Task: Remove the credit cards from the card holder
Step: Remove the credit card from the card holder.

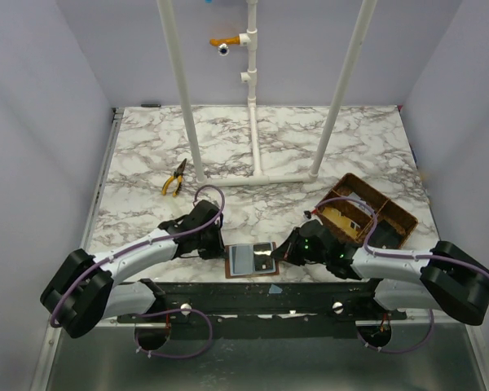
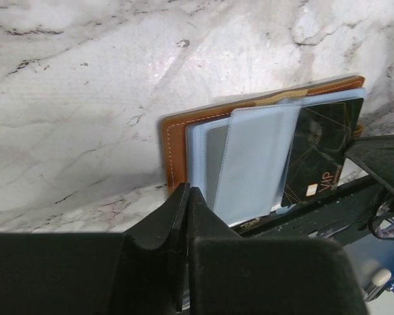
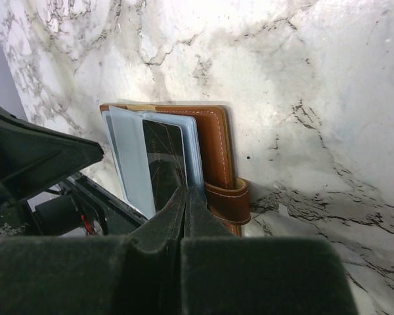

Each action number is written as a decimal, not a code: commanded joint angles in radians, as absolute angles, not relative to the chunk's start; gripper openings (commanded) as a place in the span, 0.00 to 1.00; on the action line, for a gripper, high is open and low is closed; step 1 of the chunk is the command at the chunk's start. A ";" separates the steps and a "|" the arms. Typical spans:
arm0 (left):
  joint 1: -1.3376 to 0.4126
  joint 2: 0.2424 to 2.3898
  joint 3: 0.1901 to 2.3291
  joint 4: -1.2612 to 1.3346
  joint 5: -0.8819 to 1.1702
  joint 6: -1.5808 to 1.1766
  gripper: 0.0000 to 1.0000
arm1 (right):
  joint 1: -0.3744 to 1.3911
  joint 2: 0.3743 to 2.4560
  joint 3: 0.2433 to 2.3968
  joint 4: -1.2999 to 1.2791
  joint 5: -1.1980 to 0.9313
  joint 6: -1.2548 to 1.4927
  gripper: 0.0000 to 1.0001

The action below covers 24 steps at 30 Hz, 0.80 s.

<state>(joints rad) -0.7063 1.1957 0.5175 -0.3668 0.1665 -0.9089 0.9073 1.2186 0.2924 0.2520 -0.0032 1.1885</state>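
Note:
The card holder (image 1: 231, 262) lies open on the marble at the table's front edge, brown leather outside, blue-grey clear pockets inside. A dark credit card (image 2: 318, 154) with gold lines sits in one pocket; it also shows in the right wrist view as the dark card (image 3: 163, 157). My left gripper (image 2: 187, 193) is shut, its tips at the holder's left edge (image 2: 173, 151). My right gripper (image 3: 187, 191) is shut too, its tips against the near edge of the pockets, beside the snap tab (image 3: 228, 200). Nothing visibly sits between either pair of fingers. No other card shows.
A brown woven divided basket (image 1: 367, 213) stands to the right behind the right arm. Yellow-handled pliers (image 1: 175, 179) lie at the left middle. A white pipe frame (image 1: 253, 175) stands on the table behind. The black front rail (image 1: 253, 293) runs just below the holder.

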 commanded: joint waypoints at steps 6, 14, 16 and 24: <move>-0.703 1.114 0.607 -0.445 0.150 -0.873 0.09 | 0.900 1.166 0.332 0.197 0.018 1.178 0.01; -0.703 1.110 0.605 -0.412 0.202 -0.880 0.17 | 0.899 1.126 0.347 0.160 0.028 1.177 0.01; -0.703 1.109 0.599 -0.387 0.229 -0.883 0.23 | 0.899 1.121 0.350 0.155 0.028 1.177 0.01; -0.697 1.115 0.572 -0.253 0.358 -0.912 0.46 | 0.899 1.105 0.373 0.142 0.023 1.178 0.01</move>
<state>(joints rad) -0.7059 1.1236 0.5907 -0.3531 0.2584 -0.8940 0.9031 1.1210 0.3305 0.1684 -0.0010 1.1870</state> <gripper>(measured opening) 0.425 0.007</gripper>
